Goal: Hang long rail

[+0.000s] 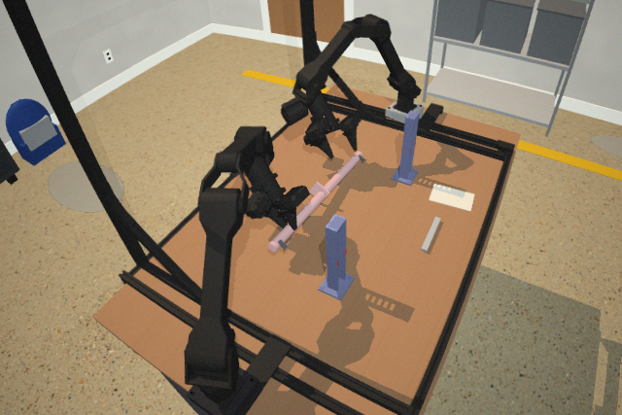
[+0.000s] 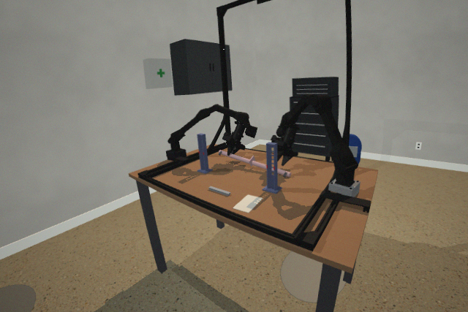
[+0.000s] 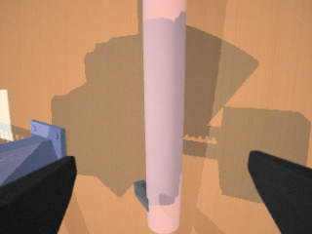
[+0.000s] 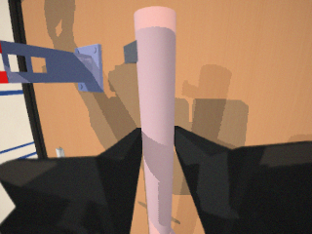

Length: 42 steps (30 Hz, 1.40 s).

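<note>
the right gripper (image 1: 294,225) (image 2: 229,153) (image 4: 157,132) is clamped on the long rail (image 1: 306,212) (image 2: 260,164) (image 3: 165,97) (image 4: 157,73), a fingertip pressed to either side, close to one end. the left gripper (image 1: 343,153) (image 2: 281,159) (image 3: 164,162) has its fingers wide apart near the rail's other end and holds nothing; its wrist view shows a gap on both sides of the rail.

the rail is off the posts, and both stand along one side of it: the left-arm post (image 1: 409,149) (image 2: 271,166) (image 3: 24,151) by one end, the right-arm post (image 1: 335,255) (image 2: 202,153) (image 4: 58,63) by the other. i can't tell whether the rail touches the table.

the top view shows the whole rail with its middle tab (image 1: 318,190) (image 2: 251,159), while each wrist view shows only part of it. the left wrist view brings out one grey hook (image 3: 141,192) on the rail's post side; the right wrist view gives the other end's hook (image 4: 131,52). the exterior view shows open slots in the left-arm post, hard to make out from the top. the grey bar (image 1: 431,234) (image 2: 219,191) (image 4: 59,152) lies beyond the posts from the rail.
</note>
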### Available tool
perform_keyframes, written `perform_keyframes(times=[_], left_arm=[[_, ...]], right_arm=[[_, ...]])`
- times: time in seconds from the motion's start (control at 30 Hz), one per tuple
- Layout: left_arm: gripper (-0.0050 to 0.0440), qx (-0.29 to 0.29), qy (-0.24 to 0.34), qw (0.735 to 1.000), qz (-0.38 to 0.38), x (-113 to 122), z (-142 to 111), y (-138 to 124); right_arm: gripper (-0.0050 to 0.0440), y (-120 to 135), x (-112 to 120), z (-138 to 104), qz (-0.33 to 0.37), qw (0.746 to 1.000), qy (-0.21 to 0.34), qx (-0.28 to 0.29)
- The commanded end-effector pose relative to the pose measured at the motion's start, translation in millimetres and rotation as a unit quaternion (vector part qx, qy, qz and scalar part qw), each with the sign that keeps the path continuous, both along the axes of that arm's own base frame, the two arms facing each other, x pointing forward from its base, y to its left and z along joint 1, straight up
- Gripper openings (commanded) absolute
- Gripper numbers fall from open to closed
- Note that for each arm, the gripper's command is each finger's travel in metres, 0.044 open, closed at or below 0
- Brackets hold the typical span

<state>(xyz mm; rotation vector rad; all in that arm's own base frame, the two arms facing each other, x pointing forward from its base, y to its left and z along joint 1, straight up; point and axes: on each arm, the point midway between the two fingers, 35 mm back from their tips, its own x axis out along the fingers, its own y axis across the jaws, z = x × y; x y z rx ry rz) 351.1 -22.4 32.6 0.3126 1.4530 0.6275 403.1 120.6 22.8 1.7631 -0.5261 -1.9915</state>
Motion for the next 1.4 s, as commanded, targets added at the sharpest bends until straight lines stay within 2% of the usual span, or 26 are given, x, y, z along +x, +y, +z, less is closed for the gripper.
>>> perform_keyframes(times=[0.0, 0.3, 0.43, 0.63, 0.7, 0.77, 1.17, 1.37], left_arm=[[0.0440, -0.003, -0.004, 1.000, 0.003, 2, 6, -3], [0.0440, -0.003, -0.004, 1.000, 0.003, 5, 6, -5], [0.0344, -0.019, -0.002, 1.000, 0.005, 4, 4, -2], [0.0200, -0.088, 0.000, 0.996, 0.011, 2, -1, 10], [0.0200, -0.088, 0.000, 0.996, 0.011, 2, -1, 10], [0.0160, -0.112, -0.002, 0.994, 0.011, 2, -2, 13], [0.0160, -0.246, -0.039, 0.969, -0.012, 2, -3, 32], [0.0160, -0.275, -0.052, 0.960, -0.025, 1, -2, 36]], right_arm=[[0.0000, -1, 0, 1, 0.001, 1.000, -0.001, -0.004], [0.0000, -1, 0, 1, 0.001, 1.000, -0.001, -0.004], [0.0000, -1, 0, 1, 0.000, 1.000, -0.001, -0.004], [0.0000, -1, 0, 1, 0.000, 1.000, -0.001, -0.003], [0.0000, -1, 0, 1, 0.000, 1.000, -0.001, -0.003], [0.0000, -1, 0, 1, 0.000, 1.000, -0.001, -0.003], [0.0000, -2, 0, 1, -0.001, 1.000, -0.002, -0.002], [0.0000, -1, 0, 1, 0.000, 1.000, -0.001, -0.003]])
